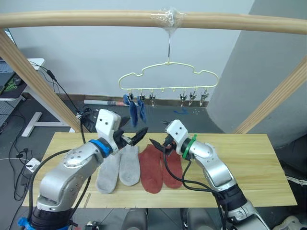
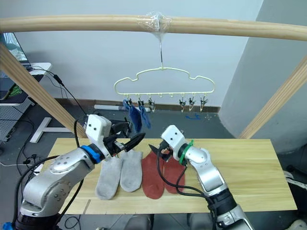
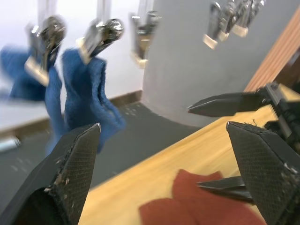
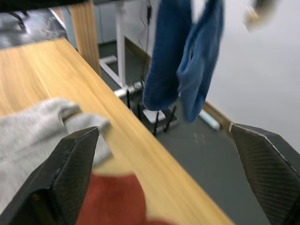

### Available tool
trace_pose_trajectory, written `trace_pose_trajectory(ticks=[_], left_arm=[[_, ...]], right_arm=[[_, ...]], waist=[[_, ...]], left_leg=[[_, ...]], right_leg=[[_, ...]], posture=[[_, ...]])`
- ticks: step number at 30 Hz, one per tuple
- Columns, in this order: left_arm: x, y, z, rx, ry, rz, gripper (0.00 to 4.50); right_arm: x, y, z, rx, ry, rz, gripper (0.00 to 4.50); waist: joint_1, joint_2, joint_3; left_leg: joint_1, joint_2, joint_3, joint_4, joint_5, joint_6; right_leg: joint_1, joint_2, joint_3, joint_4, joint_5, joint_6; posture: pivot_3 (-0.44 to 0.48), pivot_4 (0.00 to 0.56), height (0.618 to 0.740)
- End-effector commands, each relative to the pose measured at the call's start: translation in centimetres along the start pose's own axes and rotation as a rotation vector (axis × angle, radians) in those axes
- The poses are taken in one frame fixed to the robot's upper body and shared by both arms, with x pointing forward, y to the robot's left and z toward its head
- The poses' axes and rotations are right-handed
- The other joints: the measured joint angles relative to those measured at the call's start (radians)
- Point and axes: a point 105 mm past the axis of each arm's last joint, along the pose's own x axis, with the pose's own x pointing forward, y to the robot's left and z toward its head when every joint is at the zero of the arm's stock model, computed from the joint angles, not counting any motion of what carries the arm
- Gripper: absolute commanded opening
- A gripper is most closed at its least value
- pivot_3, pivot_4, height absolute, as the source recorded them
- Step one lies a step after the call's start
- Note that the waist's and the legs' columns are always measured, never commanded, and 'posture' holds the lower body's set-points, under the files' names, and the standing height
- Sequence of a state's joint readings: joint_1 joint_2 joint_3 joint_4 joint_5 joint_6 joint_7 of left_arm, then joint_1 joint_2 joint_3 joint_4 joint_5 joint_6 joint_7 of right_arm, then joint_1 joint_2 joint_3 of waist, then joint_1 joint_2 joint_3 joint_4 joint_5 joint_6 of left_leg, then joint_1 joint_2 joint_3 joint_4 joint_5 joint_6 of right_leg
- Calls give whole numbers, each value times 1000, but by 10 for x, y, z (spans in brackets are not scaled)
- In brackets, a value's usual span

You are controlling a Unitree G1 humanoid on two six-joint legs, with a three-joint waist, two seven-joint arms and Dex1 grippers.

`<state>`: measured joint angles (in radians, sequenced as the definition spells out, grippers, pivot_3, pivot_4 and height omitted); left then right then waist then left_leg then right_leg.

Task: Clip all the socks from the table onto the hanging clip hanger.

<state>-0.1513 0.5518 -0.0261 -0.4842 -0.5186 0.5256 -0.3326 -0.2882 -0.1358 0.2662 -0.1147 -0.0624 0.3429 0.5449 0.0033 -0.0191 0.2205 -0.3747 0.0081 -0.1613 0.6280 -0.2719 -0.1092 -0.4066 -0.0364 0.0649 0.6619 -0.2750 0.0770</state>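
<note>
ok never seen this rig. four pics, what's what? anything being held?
It is a two-armed humanoid robot. The two wide pictures come from a stereo camera on its head; the other two come from cameras on its wrists, looking out between each pincer's black fingers.

On the wooden table lie two grey socks and two red socks. Above hangs a cream clip hanger on a wooden pole, with two blue socks already clipped on.

The left pincer and right pincer hover open over the socks, tips facing each other. Neither holds anything.
</note>
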Motion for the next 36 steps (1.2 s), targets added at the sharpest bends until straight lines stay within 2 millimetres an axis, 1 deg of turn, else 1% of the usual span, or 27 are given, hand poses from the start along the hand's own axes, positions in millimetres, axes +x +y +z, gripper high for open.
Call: trace_pose_trajectory(ticks=[1, 4, 9, 11, 13, 15, 19, 23, 25, 29, 32, 36], left_arm=[[15, -8, 12, 93, -100, 44, 4500], [28, -20, 12, 115, -165, 73, 3879], [35, -28, 6, 114, -182, 82, 2395], [48, -31, 2, 105, -183, 112, 1807], [56, -34, 2, 108, -194, 132, 1807], [59, -31, -1, 114, -200, 163, 1807], [57, -17, -4, 115, -204, 268, 1807], [58, -10, -6, 125, -205, 314, 1807], [61, -6, -5, 117, -211, 334, 1807], [67, -4, -2, 91, -230, 347, 1807], [70, -4, -1, 85, -236, 346, 1807], [77, -5, 6, 78, -258, 336, 1807]], right_arm=[[-20, -11, 19, 40, -70, -20, 4477], [-39, -20, 30, 66, -101, -2, 4500], [-51, -22, 46, 91, -141, 34, 4500], [-61, -30, 64, 85, -184, 43, 4500], [-66, -33, 76, 84, -212, 59, 4500], [-66, -32, 84, 98, -236, 79, 4500], [-68, -30, 94, 87, -256, 110, 4500], [-71, -31, 97, 74, -251, 139, 4500], [-73, -38, 99, 56, -243, 136, 4500], [-72, -48, 98, 41, -236, 107, 4500], [-70, -50, 98, 43, -240, 98, 4500], [-68, -51, 99, 44, -246, 95, 4500]], waist=[[-2, 0, 0], [-6, 0, 0], [-14, 1, 0], [-12, 1, -1], [-10, 1, -1], [-10, 0, -1], [-14, 1, -2], [-14, 1, -2], [-14, 1, -2], [-14, 1, -2], [-15, 1, -2], [-21, 1, -2]], left_leg=[[0, 0, 0, 1, 0, 0], [0, 0, 0, 1, 0, 1], [1, 1, 0, 1, -1, 3], [0, 0, 0, 1, -2, 4], [0, 0, 0, 3, -1, 5], [-1, -1, 0, 4, -1, 5], [0, 0, 0, 3, -1, 5], [-1, 0, 0, 3, -1, 5], [-1, 0, 0, 4, -1, 5], [-1, -1, 0, 4, -1, 6], [-1, -1, 0, 4, 0, 5], [-1, -1, 0, 4, 1, 3]], right_leg=[[0, 0, 0, 0, 0, 0], [0, 0, 0, 0, 0, 0], [0, 1, 0, 2, 0, 0], [0, 1, 0, 1, 0, 0], [0, 0, 1, 1, 1, 1], [1, 0, 0, 1, 1, 2], [1, 0, 0, 1, 2, 1], [0, 0, 0, 1, 2, 1], [1, 0, 0, 1, 2, 1], [1, 0, 0, 1, 2, 1], [1, 0, 0, 1, 2, 1], [1, 0, 0, 2, 3, 0]], posture=[[92, 193, 740], [82, 190, 740], [53, 187, 740], [42, 183, 740], [33, 180, 740], [33, 180, 740], [18, 174, 740], [11, 173, 740], [5, 168, 740], [5, 168, 740], [5, 171, 740], [1, 178, 740]])
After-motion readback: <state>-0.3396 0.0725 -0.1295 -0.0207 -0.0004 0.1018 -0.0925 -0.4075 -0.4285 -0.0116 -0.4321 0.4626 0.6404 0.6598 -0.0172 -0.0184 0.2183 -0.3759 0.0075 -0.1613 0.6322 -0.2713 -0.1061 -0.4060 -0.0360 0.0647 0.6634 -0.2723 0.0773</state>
